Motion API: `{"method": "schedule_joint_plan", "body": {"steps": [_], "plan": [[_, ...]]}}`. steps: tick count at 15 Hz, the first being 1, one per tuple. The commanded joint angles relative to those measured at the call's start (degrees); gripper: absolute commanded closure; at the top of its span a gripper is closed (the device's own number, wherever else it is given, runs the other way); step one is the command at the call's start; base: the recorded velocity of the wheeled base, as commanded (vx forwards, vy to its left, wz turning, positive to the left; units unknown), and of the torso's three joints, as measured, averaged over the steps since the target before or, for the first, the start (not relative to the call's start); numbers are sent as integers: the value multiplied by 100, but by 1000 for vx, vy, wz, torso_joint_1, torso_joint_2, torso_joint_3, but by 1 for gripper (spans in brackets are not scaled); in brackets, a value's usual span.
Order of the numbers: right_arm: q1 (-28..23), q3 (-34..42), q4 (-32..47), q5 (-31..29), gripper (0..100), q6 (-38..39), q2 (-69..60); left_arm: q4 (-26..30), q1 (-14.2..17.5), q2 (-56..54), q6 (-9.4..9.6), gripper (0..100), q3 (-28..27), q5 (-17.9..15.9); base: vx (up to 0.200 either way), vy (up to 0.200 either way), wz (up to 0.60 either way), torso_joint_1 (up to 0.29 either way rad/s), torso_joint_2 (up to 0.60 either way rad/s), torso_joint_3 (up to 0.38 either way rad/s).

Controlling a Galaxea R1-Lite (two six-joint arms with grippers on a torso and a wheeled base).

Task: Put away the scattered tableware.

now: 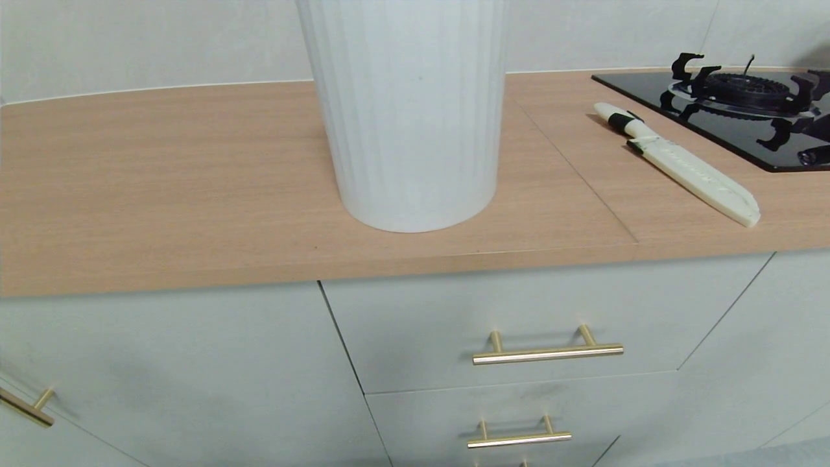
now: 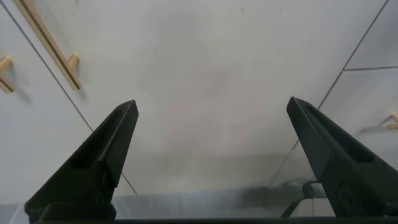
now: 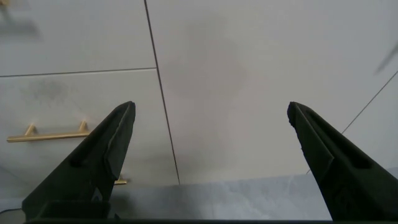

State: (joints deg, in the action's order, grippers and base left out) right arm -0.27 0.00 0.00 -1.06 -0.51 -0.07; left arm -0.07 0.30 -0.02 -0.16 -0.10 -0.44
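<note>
A white knife (image 1: 677, 162) with a black band on its handle lies flat on the wooden counter (image 1: 162, 188) at the right, beside the stove. A tall white ribbed container (image 1: 408, 110) stands upright at the counter's middle. My left gripper (image 2: 211, 109) is open down in front of the pale cabinet fronts, nothing between its fingers. My right gripper (image 3: 211, 111) is open too, likewise facing cabinet fronts with nothing held.
A black glass hob with a burner grate (image 1: 746, 91) sits at the counter's far right. Below the counter are pale drawers with brass bar handles (image 1: 548, 352). The counter's left half is bare wood. A white wall backs the counter.
</note>
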Motion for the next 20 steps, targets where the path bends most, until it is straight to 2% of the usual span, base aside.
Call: {"method": "schedule_joint_plan", "body": {"steps": [1,5,9,14,20], "plan": [[9,0,0,1,0,-2,7,-1,5,2,-2,0,1,0,0,0,0,0,0,0],[0,0,0,9,0,-2,7,-1,5,2,-2,0,1,0,0,0,0,18,-49,-23],[0,0,0,9,0,-2,7,-1,5,2,-2,0,1,0,0,0,0,148,-213,-231],[0,0,0,9,0,-10,7,-1,5,2,-2,0,1,0,0,0,0,100,-564,-255],[0,0,0,9,0,-10,7,-1,5,2,-2,0,1,0,0,0,0,290,-474,-261]]}}
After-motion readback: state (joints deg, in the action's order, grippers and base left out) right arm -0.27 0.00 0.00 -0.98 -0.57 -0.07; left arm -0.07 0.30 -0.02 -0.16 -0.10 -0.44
